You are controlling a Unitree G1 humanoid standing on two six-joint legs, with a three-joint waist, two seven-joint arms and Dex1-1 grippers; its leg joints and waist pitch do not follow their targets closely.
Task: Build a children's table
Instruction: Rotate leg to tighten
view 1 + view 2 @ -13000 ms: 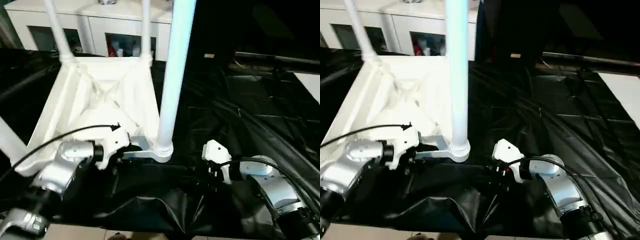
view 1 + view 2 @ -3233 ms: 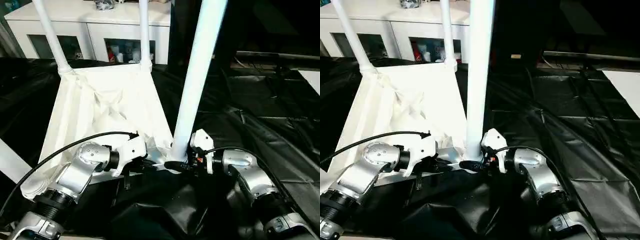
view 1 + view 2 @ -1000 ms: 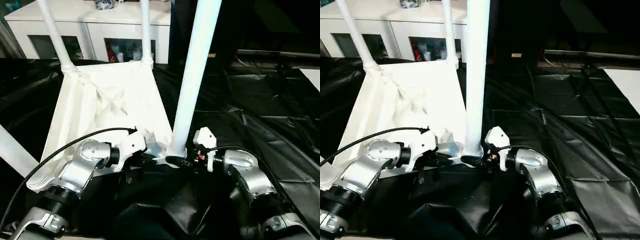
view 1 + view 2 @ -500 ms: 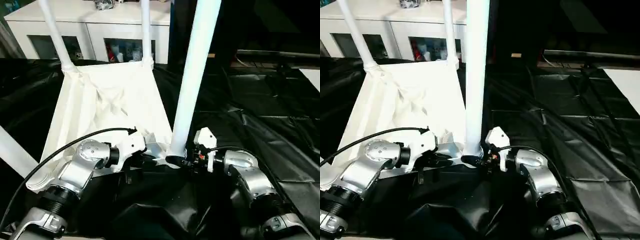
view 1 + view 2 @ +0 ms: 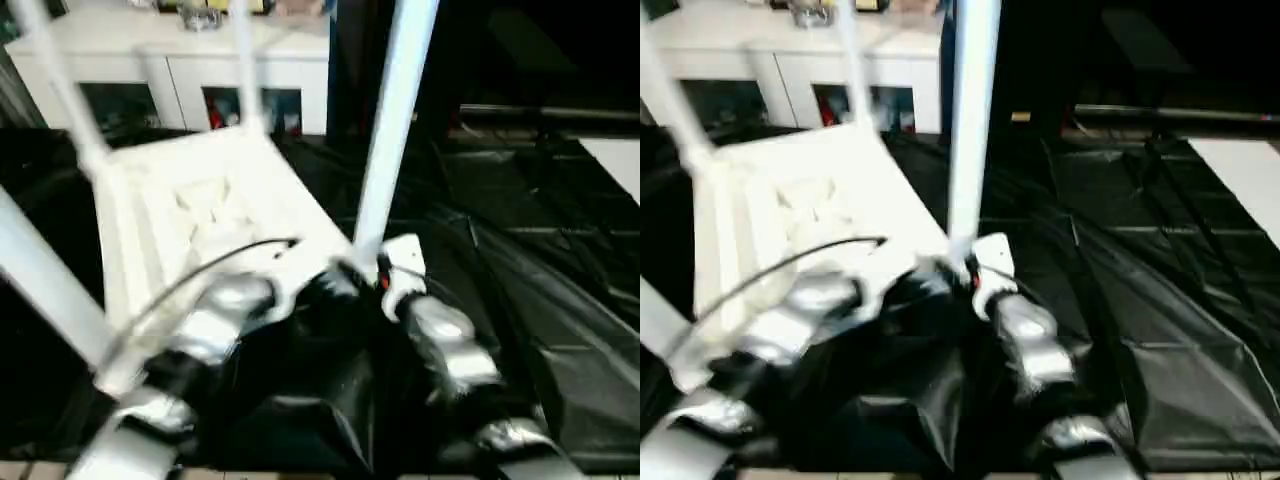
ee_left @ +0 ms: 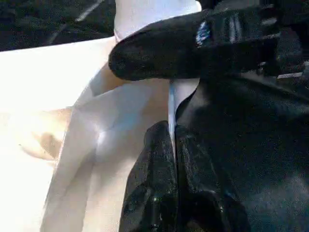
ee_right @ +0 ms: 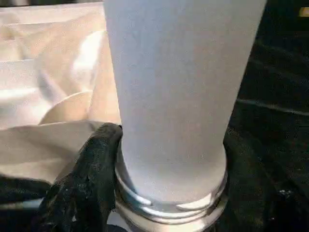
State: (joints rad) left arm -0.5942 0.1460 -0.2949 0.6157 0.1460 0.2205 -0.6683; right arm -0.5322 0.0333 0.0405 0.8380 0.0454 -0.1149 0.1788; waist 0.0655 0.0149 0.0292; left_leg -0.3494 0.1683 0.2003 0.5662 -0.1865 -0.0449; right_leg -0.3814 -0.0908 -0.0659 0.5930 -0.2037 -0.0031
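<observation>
The white plastic rectangular tabletop (image 5: 200, 210) lies upside down on the black plastic sheet (image 5: 520, 260), ribbed underside up. Its long white tapered tube legs stand up from the corner sockets. The nearest white leg (image 5: 390, 130) rises right in front of you between both arms. Two thinner-looking far legs (image 5: 245, 60) stand towards the white cabinet with glass doors (image 5: 180, 60), and a fourth leg (image 5: 40, 270) slants past on your left.

Your left tool (image 6: 170, 133) is at the near edge of the tabletop, just beside that nearest leg. Its two black fingers (image 6: 154, 164) are pressed together on a thin white edge of the rim, pinching it.

Your right tool (image 5: 360, 272) is at the foot of the nearest leg, partly open around it. One black finger (image 7: 91, 174) lies against the round socket collar (image 7: 169, 208) where the leg enters the corner. The other finger is hidden behind the leg, so you cannot tell whether it touches.

The head views are blurred, so finer detail around the silver forearms (image 5: 215, 320) cannot be made out.
</observation>
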